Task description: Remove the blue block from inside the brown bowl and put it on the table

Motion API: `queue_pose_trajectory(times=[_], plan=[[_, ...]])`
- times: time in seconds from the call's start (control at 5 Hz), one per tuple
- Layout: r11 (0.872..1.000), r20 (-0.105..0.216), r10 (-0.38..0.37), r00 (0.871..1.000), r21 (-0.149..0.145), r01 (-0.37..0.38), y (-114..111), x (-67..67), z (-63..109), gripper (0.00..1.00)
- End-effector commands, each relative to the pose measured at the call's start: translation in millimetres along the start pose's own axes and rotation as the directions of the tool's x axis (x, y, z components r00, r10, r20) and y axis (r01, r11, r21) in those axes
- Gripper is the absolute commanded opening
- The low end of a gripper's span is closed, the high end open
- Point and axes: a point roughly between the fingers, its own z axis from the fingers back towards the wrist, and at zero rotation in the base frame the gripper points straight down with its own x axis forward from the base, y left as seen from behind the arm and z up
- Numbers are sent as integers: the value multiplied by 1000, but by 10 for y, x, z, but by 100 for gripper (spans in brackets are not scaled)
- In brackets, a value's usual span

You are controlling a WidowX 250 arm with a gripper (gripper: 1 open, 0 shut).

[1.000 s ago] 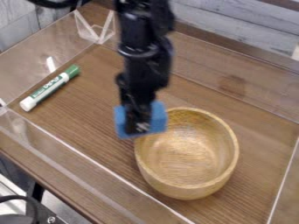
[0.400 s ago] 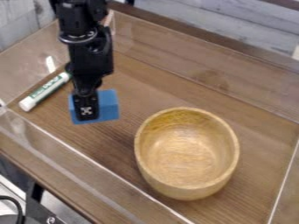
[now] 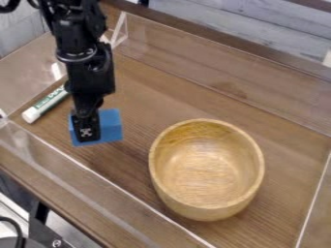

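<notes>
The blue block (image 3: 106,127) is held low over the table (image 3: 220,92), left of the brown bowl (image 3: 207,169) and well outside it. My gripper (image 3: 88,128) is shut on the block, its black fingers covering the block's left side. Whether the block touches the tabletop I cannot tell. The bowl stands upright at the front right with nothing inside it.
A green-and-white marker (image 3: 48,102) lies on the table just left of the arm, partly hidden behind it. Low clear plastic walls (image 3: 39,145) border the tabletop, with the front wall close to the block.
The arm has carried the blue block from beside the bowl's left rim leftward, lowering it near the marker. The bowl has stayed put.
</notes>
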Motion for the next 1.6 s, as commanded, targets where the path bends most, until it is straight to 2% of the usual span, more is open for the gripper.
queue_pose_trajectory(times=[0.0,0.2,0.8,1.4], plan=[[1000,11,2,1000,21,-3,38,14,20,0],[1000,13,7,1000,10,-8,30,35,-10,100],[999,37,43,998,0,-43,63,162,152,100],[994,68,105,992,2,-105,74,264,305,100]])
